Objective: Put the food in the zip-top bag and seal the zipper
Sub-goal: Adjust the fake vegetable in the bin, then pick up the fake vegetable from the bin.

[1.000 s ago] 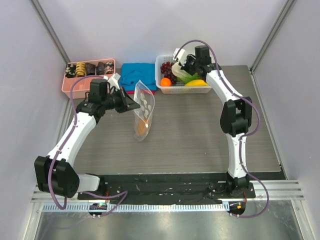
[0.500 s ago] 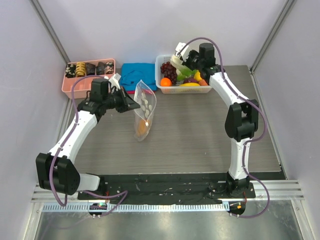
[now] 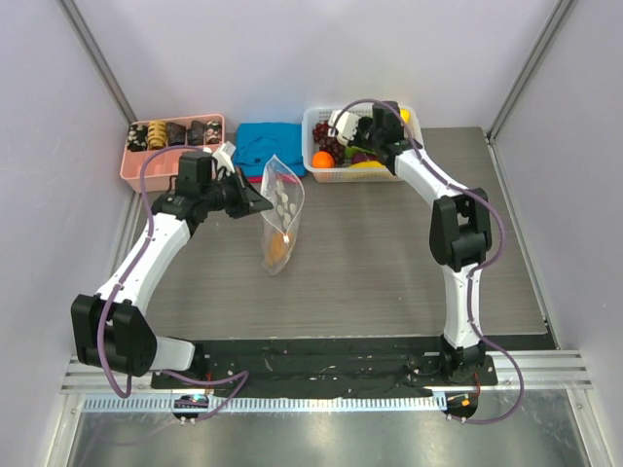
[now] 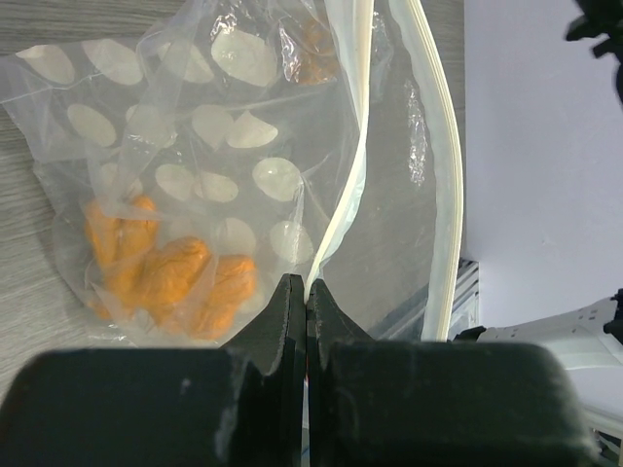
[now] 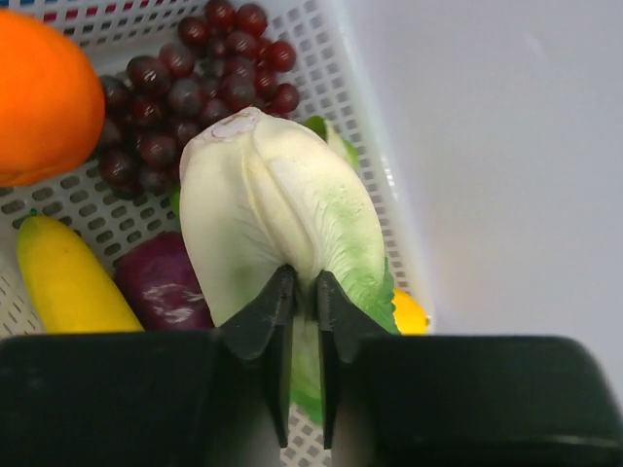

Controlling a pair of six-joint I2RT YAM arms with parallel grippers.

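Right gripper (image 5: 304, 284) — one lettuce (image 5: 268, 190); left gripper (image 4: 306, 289) — one bag (image 4: 185, 156)

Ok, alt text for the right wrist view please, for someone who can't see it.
The right gripper is shut on a pale white-and-green lettuce over a white lattice basket. In the basket lie dark red grapes, an orange, a yellow fruit and a purple piece.

One zip-top bag (image 3: 282, 199), one lettuce (image 5: 277, 214), one basket (image 3: 336, 175), one tray (image 3: 129, 167) (pink), one blue cloth (image 3: 261, 141).
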